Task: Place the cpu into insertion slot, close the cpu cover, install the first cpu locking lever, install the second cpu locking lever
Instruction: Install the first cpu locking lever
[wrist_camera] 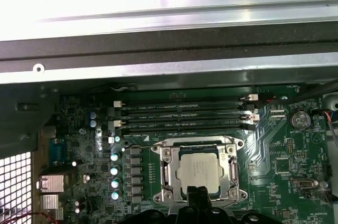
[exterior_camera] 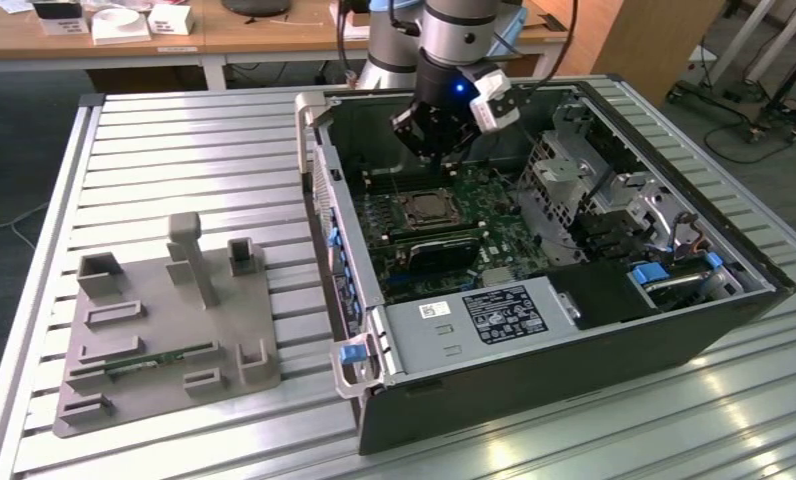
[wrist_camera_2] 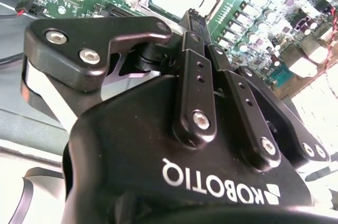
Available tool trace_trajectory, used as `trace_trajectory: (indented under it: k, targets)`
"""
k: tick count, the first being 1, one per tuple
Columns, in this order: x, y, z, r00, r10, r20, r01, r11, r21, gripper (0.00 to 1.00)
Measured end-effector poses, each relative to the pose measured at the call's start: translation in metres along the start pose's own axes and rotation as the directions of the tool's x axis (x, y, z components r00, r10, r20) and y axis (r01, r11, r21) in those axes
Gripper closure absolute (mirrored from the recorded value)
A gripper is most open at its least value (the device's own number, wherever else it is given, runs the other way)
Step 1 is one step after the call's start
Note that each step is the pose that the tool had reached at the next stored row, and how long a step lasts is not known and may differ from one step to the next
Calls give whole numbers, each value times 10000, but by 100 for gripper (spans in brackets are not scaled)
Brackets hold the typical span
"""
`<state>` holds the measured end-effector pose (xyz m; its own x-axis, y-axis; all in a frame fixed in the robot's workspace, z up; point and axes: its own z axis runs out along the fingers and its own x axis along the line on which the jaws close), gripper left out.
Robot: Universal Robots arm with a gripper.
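Ribbed metal table (exterior_camera: 171,130) up front, with a wooden desk (exterior_camera: 238,40) behind it at 12 o'clock in the exterior view. Open computer case (exterior_camera: 412,400) lying on its side toward the 3 o'clock half of the table. Grey holder plate (exterior_camera: 145,330) well apart from it at roughly 8 o'clock, one memory stick (exterior_camera: 138,362) lying flat in it. Arm (exterior_camera: 458,30) coming down from 12 o'clock into the case, claw (exterior_camera: 441,155) hanging over the green board (exterior_camera: 425,265). Chip (exterior_camera: 432,208) near the middle of that board, at about 6 o'clock from the claw in the exterior view. Much clearer in the first wrist view: chip (wrist_camera: 198,168) seated in the socket (wrist_camera: 165,154), silvery top showing through the window of the cover (wrist_camera: 168,176). Cover looks folded down flat around the chip, not standing up. Long memory slots (wrist_camera: 185,118) just beyond the socket, coin battery (wrist_camera: 299,119) off to one side on the board. Claw (wrist_camera: 193,198) poking in right at the chip's near edge there, can't tell if it's touching. Looks pinched shut in both wrist views, tips (wrist_camera_2: 191,18) together with nothing between them.
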<state>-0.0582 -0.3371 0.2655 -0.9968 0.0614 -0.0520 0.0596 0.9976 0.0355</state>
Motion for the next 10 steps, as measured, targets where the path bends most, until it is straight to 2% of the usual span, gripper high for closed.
trace_trajectory:
  k: [2, 3, 10]
  targets:
    - [26, -1, 4, 9999, -10, 142, 10, 10000, -9, 89]
    - [34, -2, 5, 9998, -13, 177, 13, 10000, -12, 89]
    - [34, -2, 5, 9998, -13, 177, 13, 10000, -20, 89]
